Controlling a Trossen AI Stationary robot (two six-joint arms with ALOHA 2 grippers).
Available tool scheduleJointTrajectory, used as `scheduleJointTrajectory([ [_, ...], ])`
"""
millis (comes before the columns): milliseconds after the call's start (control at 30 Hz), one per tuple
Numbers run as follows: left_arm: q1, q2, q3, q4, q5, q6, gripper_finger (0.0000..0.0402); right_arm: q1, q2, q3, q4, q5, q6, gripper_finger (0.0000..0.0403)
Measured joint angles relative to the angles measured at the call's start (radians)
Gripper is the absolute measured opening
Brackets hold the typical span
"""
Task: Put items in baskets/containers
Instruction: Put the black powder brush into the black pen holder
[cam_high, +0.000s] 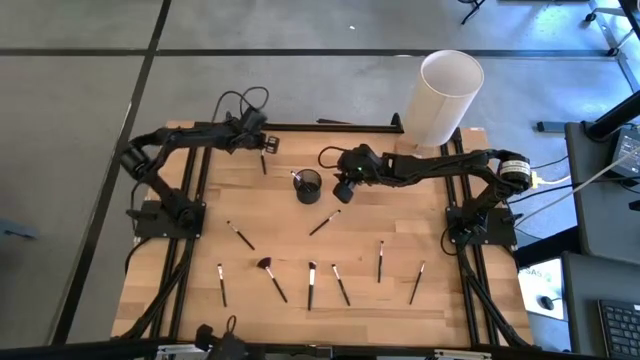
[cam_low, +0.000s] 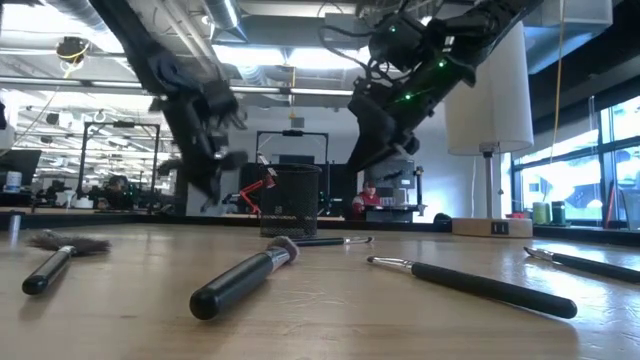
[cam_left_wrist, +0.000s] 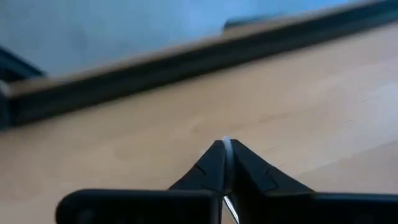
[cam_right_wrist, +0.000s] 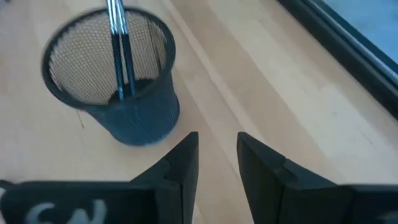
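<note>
The black mesh cup (cam_high: 308, 186) stands on the table's far middle, with two thin brushes (cam_right_wrist: 118, 43) upright in it. Several more dark-handled brushes lie flat nearer the near edge, among them a fan-headed one (cam_high: 268, 274) and one close to the cup (cam_high: 324, 222). My left gripper (cam_high: 264, 145) is near the far edge, left of the cup, shut on a brush (cam_high: 263, 162). My right gripper (cam_right_wrist: 217, 155) hovers open just right of the cup, touching nothing. My left gripper pinches a thin brush between its two fingers; the left wrist view shows only a pale, shiny sliver of it (cam_left_wrist: 227, 152) between the fingertips. In the high view its dark shaft (cam_high: 263, 163) sticks out of the gripper toward the near edge. Which end is held is hidden.
A tall white cylinder (cam_high: 443, 97) stands at the far right corner, behind my right arm. A black rail (cam_high: 330, 127) runs along the far edge. In the low view, brushes (cam_low: 245, 275) (cam_low: 470, 282) lie across the near part of the wooden table.
</note>
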Motion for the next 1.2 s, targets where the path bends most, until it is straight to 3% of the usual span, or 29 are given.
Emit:
scheduleJointTrajectory([
  [133,-0.087,-0.173,-0.003,0.006,-0.108,0.022,0.0017,0.003,0.0,-0.003,-0.025,0.001,0.004,0.011],
  [300,-0.298,-0.338,-0.003,0.114,-0.38,0.061,0.0012,0.017,-0.004,-0.082,0.086,0.042,-0.006,0.011],
  [500,-0.583,-0.378,-0.004,0.309,-0.643,0.19,0.0014,0.016,-0.022,-0.182,0.227,0.045,0.035,0.011],
  [600,-0.679,-0.374,-0.004,0.436,-0.714,0.288,0.0014,0.021,-0.052,-0.253,0.317,0.046,0.09,0.011],
  [733,-0.749,-0.372,-0.004,0.601,-0.71,0.392,0.0013,0.044,-0.078,-0.378,0.559,0.078,0.144,0.011],
  [867,-0.767,-0.332,-0.004,0.706,-0.634,0.427,0.0013,0.05,-0.083,-0.449,0.787,0.076,0.126,0.011],
  [1000,-0.767,-0.227,-0.004,0.803,-0.598,0.434,0.0013,0.05,-0.088,-0.447,0.846,0.037,0.088,0.011],
  [1200,-0.754,-0.03,-0.004,1.102,-0.568,0.542,0.0013,0.05,-0.088,-0.436,0.837,0.035,0.038,0.011],
])
